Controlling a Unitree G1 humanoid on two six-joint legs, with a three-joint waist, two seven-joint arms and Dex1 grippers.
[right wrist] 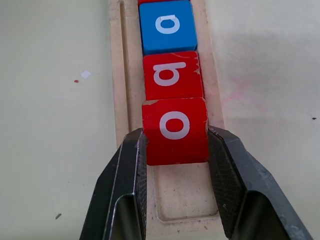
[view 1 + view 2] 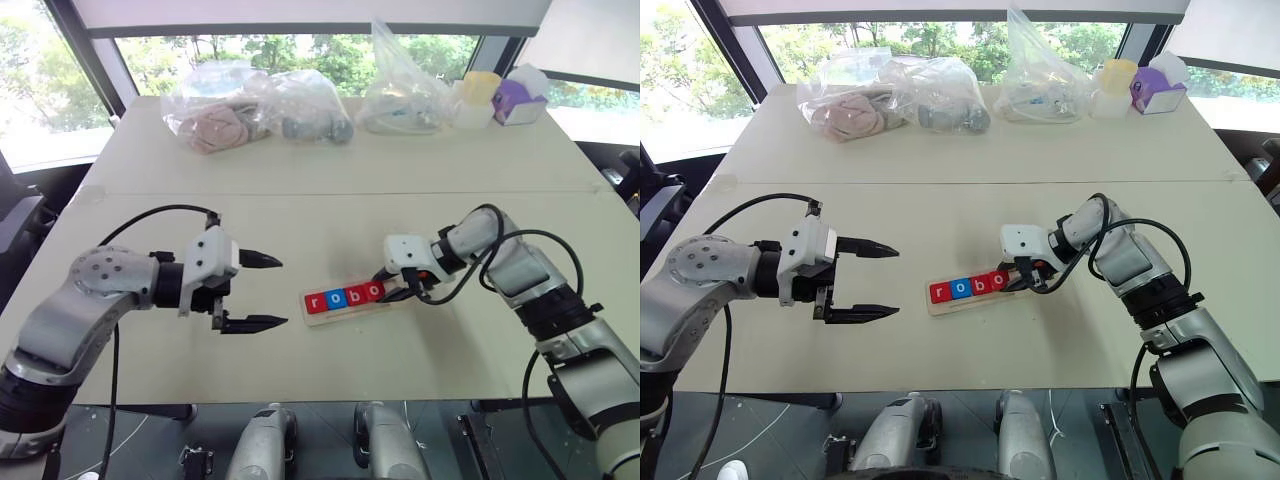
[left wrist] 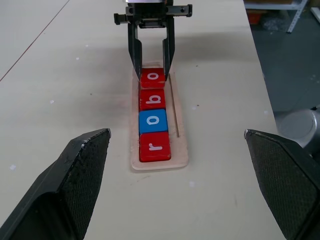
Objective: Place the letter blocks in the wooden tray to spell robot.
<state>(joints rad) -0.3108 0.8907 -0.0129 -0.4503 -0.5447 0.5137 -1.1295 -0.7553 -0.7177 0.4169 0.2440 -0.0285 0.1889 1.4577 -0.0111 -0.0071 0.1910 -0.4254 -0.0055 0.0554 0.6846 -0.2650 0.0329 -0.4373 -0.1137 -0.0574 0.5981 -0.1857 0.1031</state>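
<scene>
Seating 4th tile: R gripper (image 1: 175,150) clamped on red "o" block (image 1: 175,131) in wooden tray (image 1: 118,100), after r-o-b. L gripper (image 2: 250,292) spread wide, empty. Next: let go, fetch "t".

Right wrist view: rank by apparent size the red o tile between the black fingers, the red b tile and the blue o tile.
1. Red o tile, gripped by the right gripper.
2. Red b tile.
3. Blue o tile.
Likely nearness to the camera; they may be equal.
</scene>
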